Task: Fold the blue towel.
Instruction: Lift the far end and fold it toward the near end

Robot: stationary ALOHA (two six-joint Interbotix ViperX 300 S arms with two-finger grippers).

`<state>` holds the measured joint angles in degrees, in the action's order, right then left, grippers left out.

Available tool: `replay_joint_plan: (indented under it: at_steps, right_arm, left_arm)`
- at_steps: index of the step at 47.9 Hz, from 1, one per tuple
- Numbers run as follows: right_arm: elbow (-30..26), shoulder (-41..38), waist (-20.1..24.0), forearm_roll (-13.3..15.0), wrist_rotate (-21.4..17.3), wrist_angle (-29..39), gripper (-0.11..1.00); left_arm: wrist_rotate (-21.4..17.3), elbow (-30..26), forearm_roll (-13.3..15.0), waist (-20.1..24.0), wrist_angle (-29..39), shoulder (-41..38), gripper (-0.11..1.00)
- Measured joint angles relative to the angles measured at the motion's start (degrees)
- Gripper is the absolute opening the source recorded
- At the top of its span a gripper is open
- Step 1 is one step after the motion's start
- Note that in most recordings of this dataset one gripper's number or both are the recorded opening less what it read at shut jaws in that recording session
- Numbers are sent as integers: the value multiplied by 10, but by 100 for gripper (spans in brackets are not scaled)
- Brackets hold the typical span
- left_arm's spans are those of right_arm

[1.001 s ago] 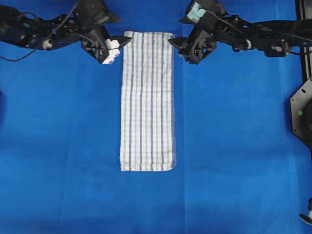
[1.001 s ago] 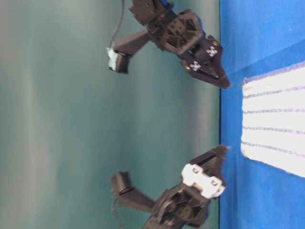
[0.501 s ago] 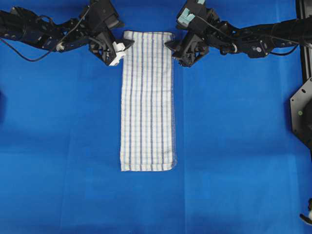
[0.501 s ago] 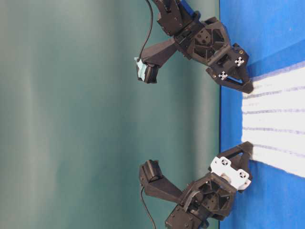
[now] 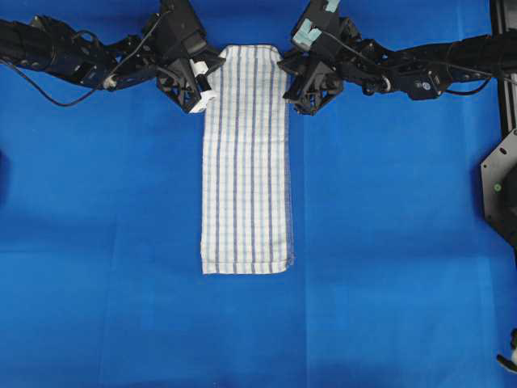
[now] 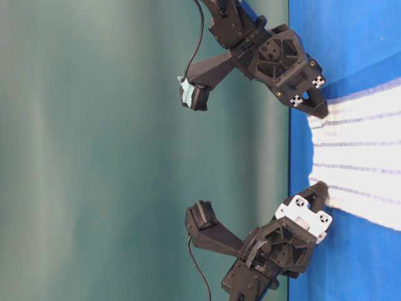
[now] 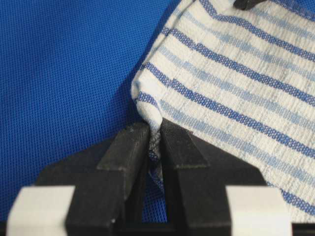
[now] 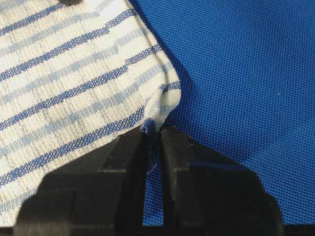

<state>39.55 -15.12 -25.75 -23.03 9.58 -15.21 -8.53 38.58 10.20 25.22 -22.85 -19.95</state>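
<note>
A long striped towel (image 5: pixel 245 162) lies lengthwise on the blue table cover (image 5: pixel 388 242). The left gripper (image 5: pixel 202 85) and right gripper (image 5: pixel 295 85) sit at its two top corners, apparently pinching them; the cloth narrows there.

No legible text, labels, brand names, numbers or signs in any view. Only mark-like features: small square black-and-white patterned patches on the black plastic gripper body at top (image 6: pixel 306 89) and on the white plate of the lower gripper body (image 6: pixel 305 214) in the table-level view; too small to read, no characters discernible. Striped white woven towel (image 5: pixel 245 162) and plain blue table covering (image 5: pixel 388 242) bear no print.
</note>
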Motion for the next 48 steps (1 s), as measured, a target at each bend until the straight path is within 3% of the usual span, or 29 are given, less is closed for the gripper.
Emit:
replay_joint_plan:
  at_steps: [21,33,48]
  right_arm:
    - [5,19,0,0,3,0,10]
    - [22,82,-1,0,4,12,9]
    - [53,173,22,0,4,35,9]
  left_arm:
    - [-20,2,0,0,13,11,4]
    - [-30,15,0,-2,40,78,4]
    - [-40,25,0,-39,86,163,4]
